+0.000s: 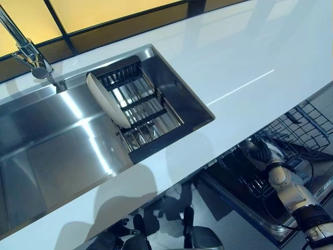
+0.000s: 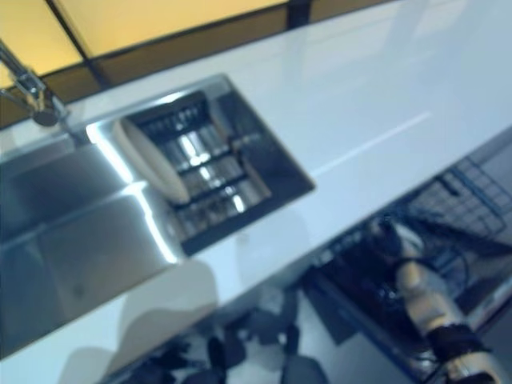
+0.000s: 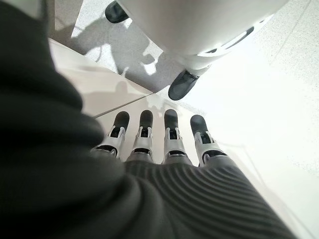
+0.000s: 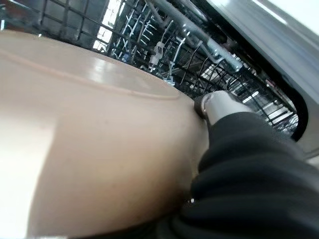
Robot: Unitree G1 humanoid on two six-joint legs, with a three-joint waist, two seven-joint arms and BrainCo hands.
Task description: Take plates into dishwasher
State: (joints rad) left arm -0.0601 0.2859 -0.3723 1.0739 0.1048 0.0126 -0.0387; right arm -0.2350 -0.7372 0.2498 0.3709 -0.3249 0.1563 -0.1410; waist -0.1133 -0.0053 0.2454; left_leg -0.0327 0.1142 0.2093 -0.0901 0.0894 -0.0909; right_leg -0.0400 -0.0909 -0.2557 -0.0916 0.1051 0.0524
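Plate (image 4: 89,139) is riding in the clamped right hand (image 4: 219,107) over the dishwasher rack (image 4: 164,45), needing a slot; left hand (image 3: 154,139) is hanging relaxed.

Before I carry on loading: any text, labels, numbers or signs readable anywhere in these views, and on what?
None. No view shows any print.
Plate in the right hand: the beige plate is plain.
Plate in the sink rack: plain, no mark shows.
Dishwasher rack: bare wire, no label.
Worktop, sink and tap: no marking shows.
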